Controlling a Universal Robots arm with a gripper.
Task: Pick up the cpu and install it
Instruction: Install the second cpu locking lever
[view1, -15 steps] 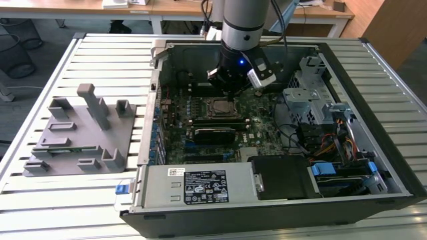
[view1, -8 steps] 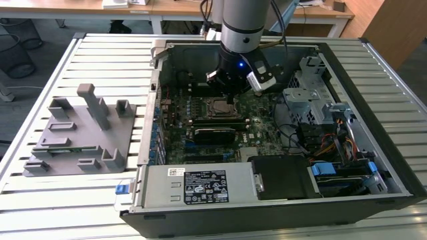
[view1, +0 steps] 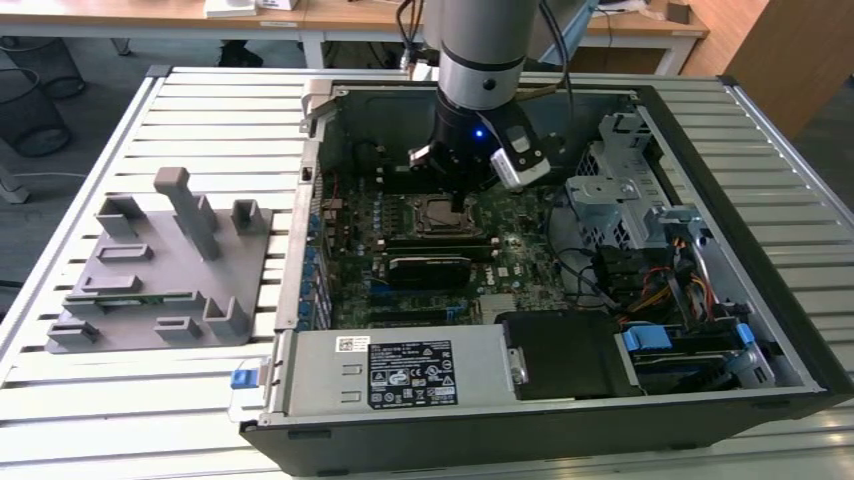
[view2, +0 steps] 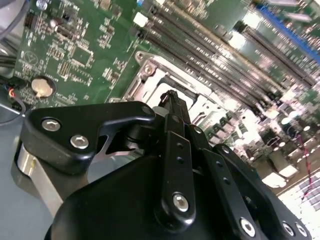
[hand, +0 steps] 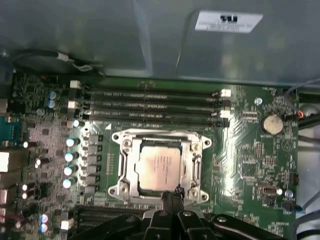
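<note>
- CPU: in the first wrist view it lies flat inside the socket frame on the motherboard, silver top up, square to the frame.
- In the exterior view the CPU is a small pale square in the middle of the board, inside the open PC case.
- Gripper: in the first wrist view the black fingers come together to a narrow tip at the near edge of the socket frame; no gap is visible between them and nothing is held.
- Tip sits just beside the CPU's near edge; contact with the chip or frame cannot be told.
- In the second wrist view the gripper reads the same: fingers pressed together, tip over the metal frame.
- In the exterior view the gripper hangs straight down from the arm over the socket.
- Memory slots lie on the far side of the socket in the first wrist view.
- Grey fixture plate with upright posts lies on the table, at the exterior view's left, well apart from the case.
</note>
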